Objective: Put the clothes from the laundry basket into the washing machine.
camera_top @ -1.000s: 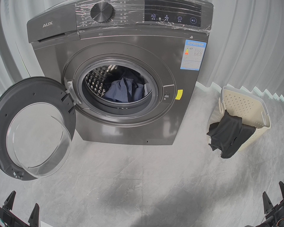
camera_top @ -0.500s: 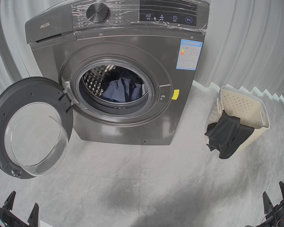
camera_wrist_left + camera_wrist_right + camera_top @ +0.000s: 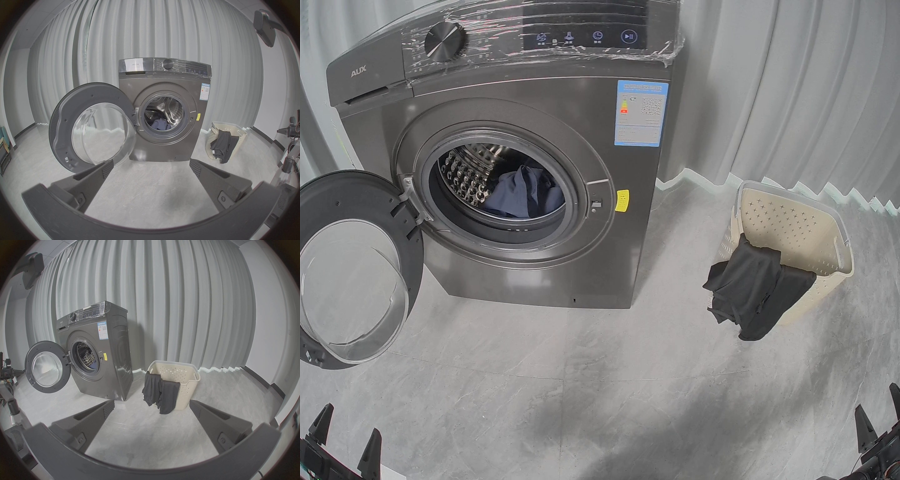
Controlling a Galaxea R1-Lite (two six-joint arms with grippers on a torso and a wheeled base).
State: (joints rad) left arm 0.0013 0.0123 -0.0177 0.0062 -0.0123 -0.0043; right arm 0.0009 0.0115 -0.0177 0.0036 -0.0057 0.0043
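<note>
A grey front-loading washing machine (image 3: 506,250) stands with its round door (image 3: 350,269) swung wide to the left. Blue clothes (image 3: 522,195) lie inside the drum. To its right, a cream laundry basket (image 3: 800,231) sits on the floor, with a black garment (image 3: 753,290) draped over its front rim. My left gripper (image 3: 345,437) is open at the lower left, far from both. My right gripper (image 3: 881,415) is open at the lower right, short of the basket. The left wrist view faces the washing machine (image 3: 165,112); the right wrist view faces the laundry basket (image 3: 179,377) and black garment (image 3: 161,391).
Grey tiled floor (image 3: 600,387) stretches between me and the machine. White curtains (image 3: 787,87) hang behind the machine and basket. The open door juts out over the floor at the left.
I have moved right: machine and basket have shifted left in the picture. Both grippers have moved along with me, open.
</note>
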